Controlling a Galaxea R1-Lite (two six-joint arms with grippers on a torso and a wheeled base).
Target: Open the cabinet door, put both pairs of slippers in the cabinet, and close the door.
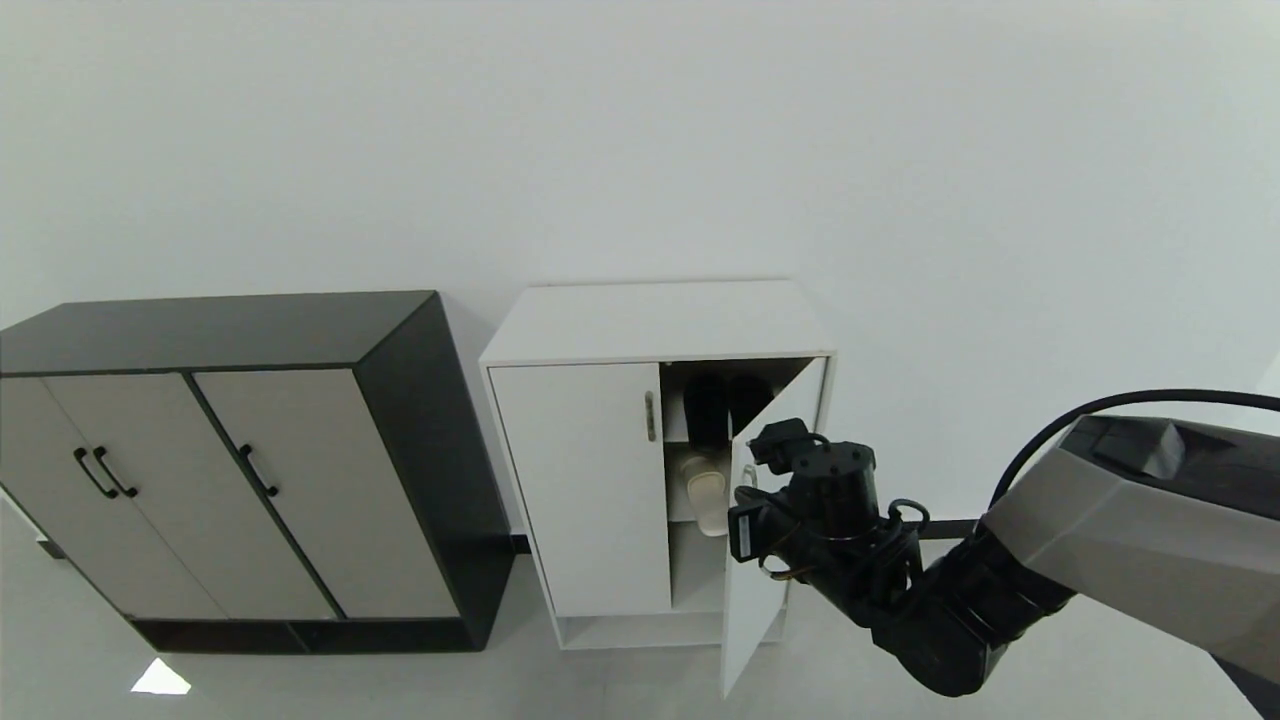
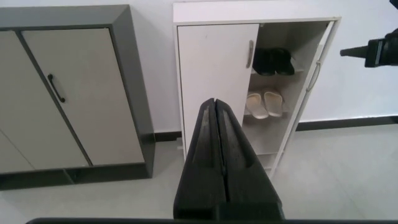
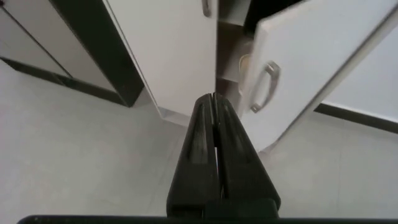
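Nearest, the left gripper (image 2: 215, 106) hangs back over the floor (image 2: 336, 174), facing the furniture, its jaws pressed together and holding nothing, which suits an arm with no job in this step. The right gripper (image 3: 214, 102) is farther forward on the right, its jaws likewise pressed together and empty, just beside the outer face of the open door (image 1: 750, 600) and near the door handle (image 3: 264, 84). No contact with the panel can be made out. That spot looks chosen for pushing rather than gripping, since shut jaws make a firm point to nudge a panel. The door stands swung out from its right-hand hinge, about half open. Behind it the white cabinet (image 1: 650, 320) holds both pairs: the black slippers (image 2: 273, 61) on the upper shelf and the cream slippers (image 2: 264, 104) on the shelf below, toes outward, all clear of the door's swing. With the loading apparently done, closing seems the only step left. The cabinet's left door (image 1: 580, 480) is shut. A dark cabinet (image 1: 250, 330) stands to the left, against the wall (image 1: 640, 150).
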